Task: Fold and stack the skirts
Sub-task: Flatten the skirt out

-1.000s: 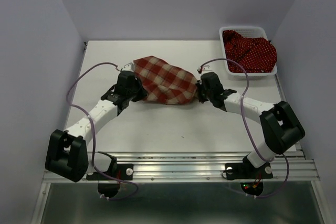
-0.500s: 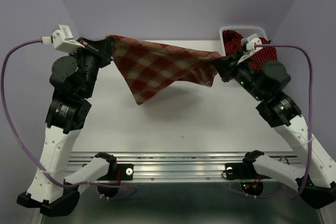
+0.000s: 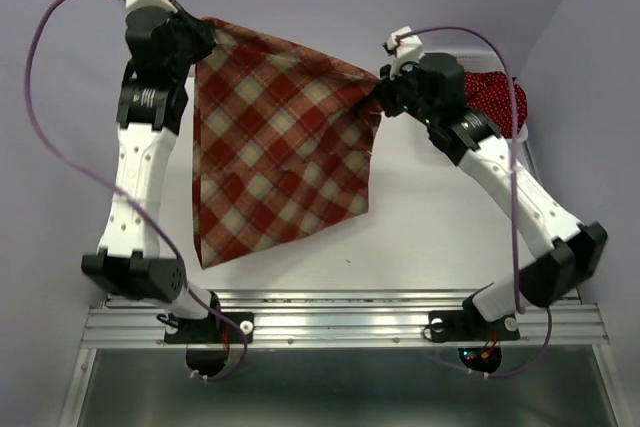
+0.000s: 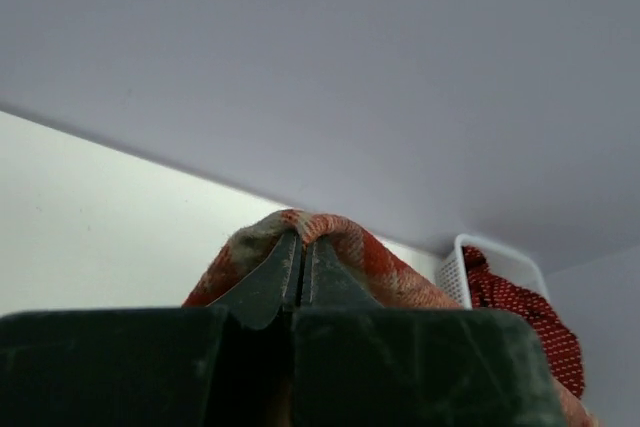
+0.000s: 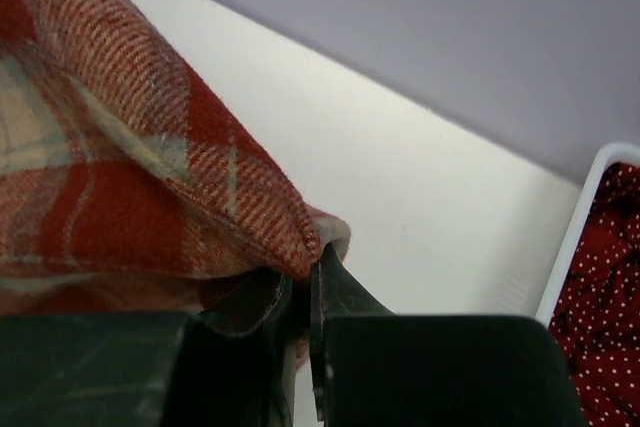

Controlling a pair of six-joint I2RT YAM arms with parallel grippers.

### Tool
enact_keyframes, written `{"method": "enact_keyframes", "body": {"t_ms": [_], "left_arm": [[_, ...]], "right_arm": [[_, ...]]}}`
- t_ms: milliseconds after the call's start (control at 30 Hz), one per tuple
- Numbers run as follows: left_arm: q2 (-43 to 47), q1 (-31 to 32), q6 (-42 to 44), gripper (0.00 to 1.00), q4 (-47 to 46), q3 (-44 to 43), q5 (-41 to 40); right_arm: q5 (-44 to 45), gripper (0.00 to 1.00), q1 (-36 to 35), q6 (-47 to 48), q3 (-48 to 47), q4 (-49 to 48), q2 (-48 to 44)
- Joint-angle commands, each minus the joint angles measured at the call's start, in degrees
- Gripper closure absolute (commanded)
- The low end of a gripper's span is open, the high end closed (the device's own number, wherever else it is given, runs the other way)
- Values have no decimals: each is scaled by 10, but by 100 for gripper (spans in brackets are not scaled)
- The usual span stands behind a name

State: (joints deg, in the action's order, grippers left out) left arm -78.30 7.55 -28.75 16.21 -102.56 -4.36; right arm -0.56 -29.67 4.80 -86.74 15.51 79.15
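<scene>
Spanning left hand (image 3: 203, 37), right hand (image 3: 383, 89): skirt (image 3: 280, 152)

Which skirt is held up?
The red-and-cream checked skirt, pinched by the left hand and right hand; the dotted dark red skirt lies in the basket.

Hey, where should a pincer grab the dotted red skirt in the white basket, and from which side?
Pinch the heaped fold of the dotted skirt from straight above; the basket walls block its sides, and the bunched cloth rises past the rim.
</scene>
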Motion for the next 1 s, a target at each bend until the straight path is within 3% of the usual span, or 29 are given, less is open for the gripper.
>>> {"method": "enact_keyframes", "body": {"t_ms": [0, 167, 233, 300, 533, 600, 633, 667, 700, 733, 767, 800, 833, 867, 900, 967], "left_arm": [[-107, -32, 53, 100, 13, -168, 86], [-220, -82, 62, 100, 61, -373, 152], [-223, -112, 42, 100, 41, -386, 201], [-204, -149, 12, 100, 12, -344, 255], [-108, -162, 29, 100, -79, -60, 298], [-60, -162, 27, 100, -93, 89, 298], [-23, -162, 12, 100, -114, 198, 273], [-23, -161, 2, 100, -115, 251, 273], [14, -160, -14, 100, -113, 291, 224], [35, -161, -44, 100, -81, 357, 193], [54, -161, -65, 93, -59, 384, 155], [96, -161, -80, 80, -44, 403, 97], [115, -160, -69, 47, -23, 416, 79], [127, -161, -71, 2, 3, 409, 65], [146, -160, -75, 1, 61, 400, 22], [172, -160, -77, 1, 89, 385, 9]], "right_arm": [[27, 99, 59, 46, -146, 12, 97], [-14, 99, 72, 79, -306, 29, 179], [-30, 99, 72, 86, -339, 52, 188], [-37, 99, 72, 88, -336, 58, 179], [-73, 94, 72, 105, -110, 58, 102], [-105, 90, 63, 112, -10, 58, 85], [-105, 84, 38, 109, 60, 58, 68], [-93, 80, 37, 108, 61, 58, 61], [-74, 77, 3, 88, 121, 60, 57], [-53, 67, -13, 78, 148, 65, 51], [-45, 61, -29, 67, 172, 71, 50], [-35, 54, -44, 45, 187, 96, 51], [-27, 30, -69, 41, 192, 117, 52], [-23, 1, -76, 32, 189, 137, 50], [-21, 0, -76, 14, 176, 178, 49], [-9, 0, -76, -14, 173, 188, 35]]}}
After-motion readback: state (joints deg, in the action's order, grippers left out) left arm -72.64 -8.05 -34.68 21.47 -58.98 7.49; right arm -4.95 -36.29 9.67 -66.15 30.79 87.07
